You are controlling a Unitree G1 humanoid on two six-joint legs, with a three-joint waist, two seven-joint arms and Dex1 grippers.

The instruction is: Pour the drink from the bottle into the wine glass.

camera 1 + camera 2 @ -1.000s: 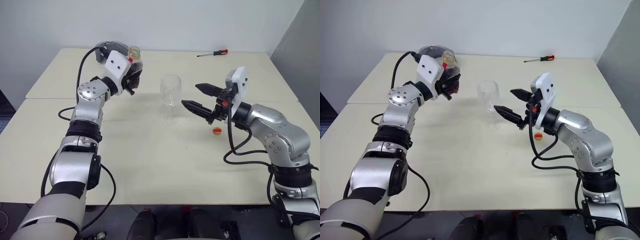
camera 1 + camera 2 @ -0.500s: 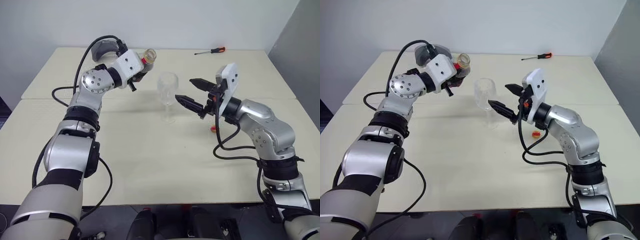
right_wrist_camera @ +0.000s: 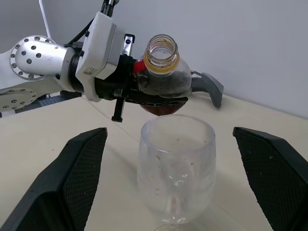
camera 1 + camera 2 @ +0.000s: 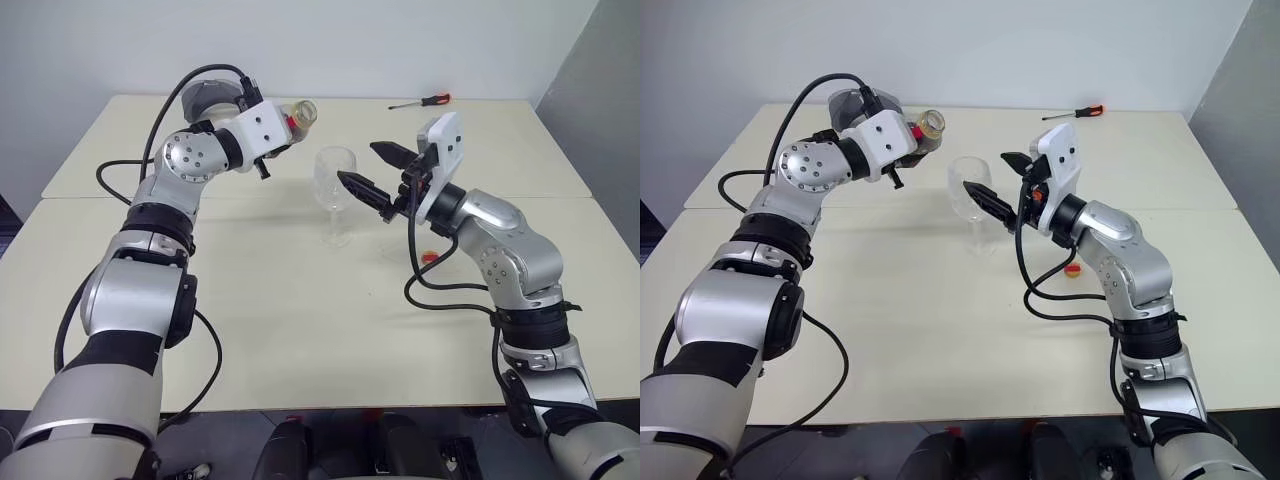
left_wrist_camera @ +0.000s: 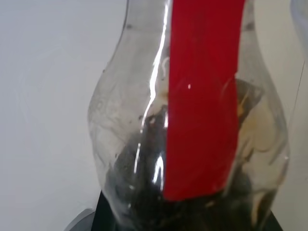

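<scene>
On the pale table [image 4: 300,330], near its middle, the wine glass [image 4: 336,180] stands upright on its foot, its bowl empty. The right gripper [image 4: 375,170] hangs at about 3 o'clock of the bowl with its two black fingers [image 3: 72,178] spread wide, grasping nothing; in the right wrist view one finger stands on either side of the bowl, both apart from the glass.

At about 10 o'clock of the glass, raised off the table, the left gripper [image 4: 902,150] is clenched on the belly of the bottle [image 3: 161,77]. The bottle is tipped over, its open yellowish neck pointing toward the glass and its mouth near but short of the rim. The drink [image 3: 161,107], dark brown-red, pools in the low side of the body; none has reached the neck. The left wrist view shows the red label strip [image 5: 204,96] running down the clear wall.

Farther out, a small red and yellow cap-like thing [image 4: 1073,269] lies on the table at about 4 o'clock of the glass, under the right forearm. A screwdriver [image 4: 420,101] with a red handle lies at about 1 o'clock, near the far edge. A grey object [image 4: 205,97] sits behind the left wrist at the far left. Black cables loop from both arms.
</scene>
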